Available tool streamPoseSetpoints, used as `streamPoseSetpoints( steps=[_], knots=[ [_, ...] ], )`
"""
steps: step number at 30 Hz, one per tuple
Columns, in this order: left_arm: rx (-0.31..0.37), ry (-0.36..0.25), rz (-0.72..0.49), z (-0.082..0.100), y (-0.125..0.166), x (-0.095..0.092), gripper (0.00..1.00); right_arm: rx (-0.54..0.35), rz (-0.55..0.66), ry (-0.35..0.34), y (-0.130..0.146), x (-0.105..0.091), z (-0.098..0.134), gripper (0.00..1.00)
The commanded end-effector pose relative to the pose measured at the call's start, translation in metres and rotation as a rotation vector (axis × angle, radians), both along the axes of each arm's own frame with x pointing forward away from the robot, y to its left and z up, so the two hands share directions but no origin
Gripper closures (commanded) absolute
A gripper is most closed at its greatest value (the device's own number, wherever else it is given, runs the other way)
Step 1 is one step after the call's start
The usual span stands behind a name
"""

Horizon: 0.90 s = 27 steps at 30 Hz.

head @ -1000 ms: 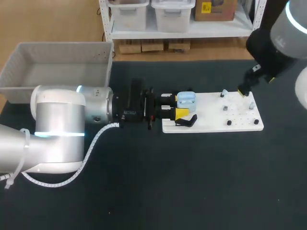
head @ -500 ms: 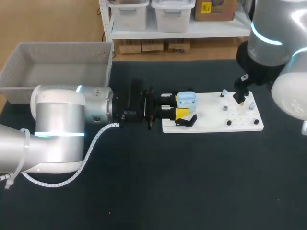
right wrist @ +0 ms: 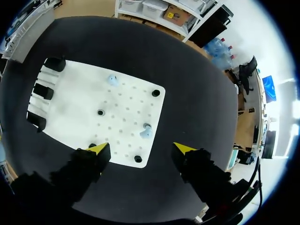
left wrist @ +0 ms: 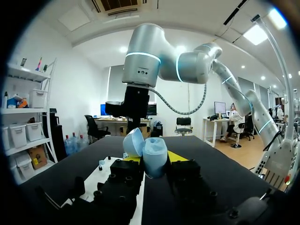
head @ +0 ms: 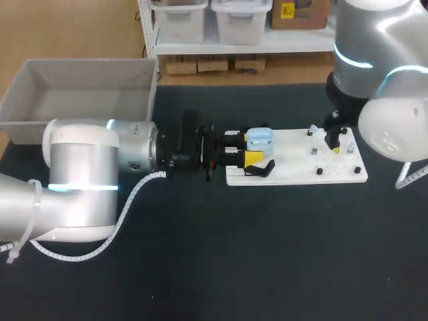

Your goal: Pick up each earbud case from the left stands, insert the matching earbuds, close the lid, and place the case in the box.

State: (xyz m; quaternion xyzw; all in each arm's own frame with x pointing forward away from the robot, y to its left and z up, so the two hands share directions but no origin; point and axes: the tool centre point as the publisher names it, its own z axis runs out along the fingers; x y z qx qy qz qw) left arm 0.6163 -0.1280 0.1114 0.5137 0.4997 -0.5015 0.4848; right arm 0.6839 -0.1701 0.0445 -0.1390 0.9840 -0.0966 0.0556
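A light blue earbud case (head: 259,139) with its lid up is held above the left end of the white board (head: 294,175). My left gripper (head: 235,152) is shut on the earbud case (left wrist: 153,158), whose raised lid (left wrist: 133,142) shows in the left wrist view. Over the board's right end hangs my right gripper (head: 336,142). In the right wrist view the right gripper (right wrist: 141,148) is open above the board (right wrist: 75,93). One light blue earbud (right wrist: 146,132) stands on a peg just ahead of its fingers. A second earbud (right wrist: 112,79) stands farther off.
A grey box (head: 40,114) stands at the table's back left. Black stands (right wrist: 43,90) line the board's left end, and small black pegs (right wrist: 155,93) dot it. A black curved holder (head: 262,168) lies near the board's front left corner.
My right arm has moved lower over the board's right end. The left arm and the case have not moved.
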Motion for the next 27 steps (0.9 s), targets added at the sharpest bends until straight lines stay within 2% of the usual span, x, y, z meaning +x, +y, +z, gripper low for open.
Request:
streamPoseSetpoints(
  steps=[1, 2, 4, 5, 27],
  knots=[
    [-0.004, -0.003, 0.005, -0.0010, 0.0000, -0.0011, 1.00, 0.001, -0.013, 0.008, 0.0014, 0.0045, -0.0073, 0.20],
    [-0.004, -0.003, 0.005, -0.0010, 0.0000, -0.0011, 1.00, 0.002, -0.016, 0.007, 0.0011, 0.0049, -0.0080, 0.22],
    [-0.004, -0.003, 0.005, -0.0010, 0.0000, -0.0011, 1.00, 0.003, -0.020, 0.004, 0.0000, 0.0062, -0.0095, 0.53],
    [-0.004, -0.003, 0.005, -0.0010, 0.0000, -0.0011, 1.00, 0.003, -0.022, 0.003, -0.0006, 0.0070, -0.0102, 0.55],
    [-0.004, -0.003, 0.005, -0.0010, 0.0000, -0.0011, 1.00, -0.015, -0.039, -0.039, -0.0041, 0.0087, -0.0160, 0.57]
  ],
)
